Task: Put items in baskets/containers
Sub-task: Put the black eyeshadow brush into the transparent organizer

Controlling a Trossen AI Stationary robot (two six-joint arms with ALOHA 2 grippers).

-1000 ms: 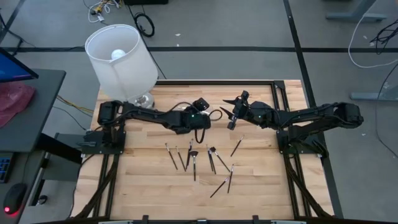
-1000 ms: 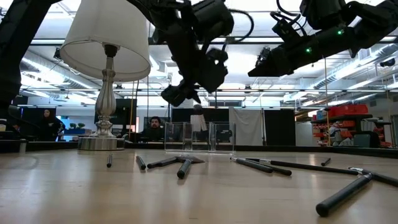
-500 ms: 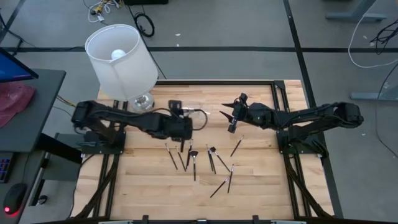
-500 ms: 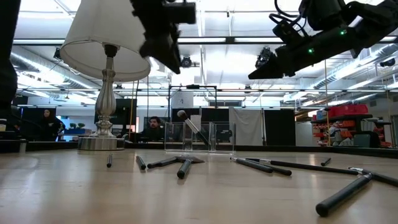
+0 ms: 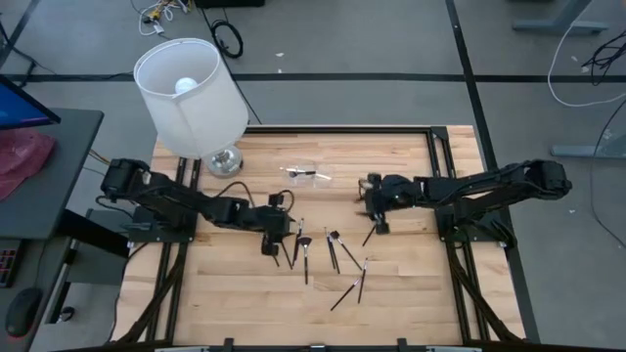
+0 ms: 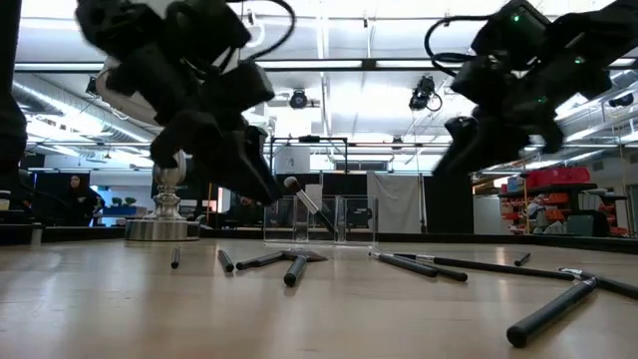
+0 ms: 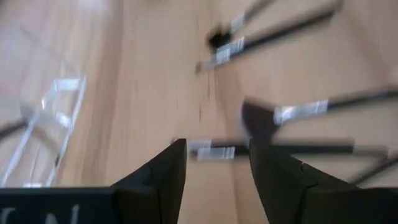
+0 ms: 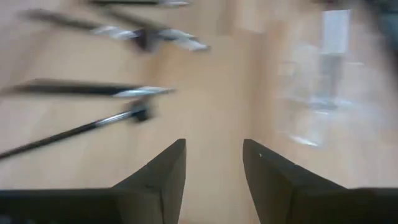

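Observation:
Several thin dark makeup brushes lie flat and scattered on the wooden table's middle. The small clear container stands farther back. One brush leans inside it, bristles up. My left gripper hangs open, slanting down over the left end of the brush group. In its wrist view one brush lies crosswise just beyond the open fingers. My right gripper is open and slants down near the far end of the rightmost brush. Neither gripper holds anything.
A white-shaded lamp stands on its metal base at the table's far left corner. Black frame rails run along the table's sides. Bare wood lies left of the brushes and along the near edge.
My left gripper has drawn back from over the container toward the table's near left, sunk low over the brushes and rolled its wrist. The brush in the container now leans. My right gripper has tipped downward and sunk toward the rightmost brush.

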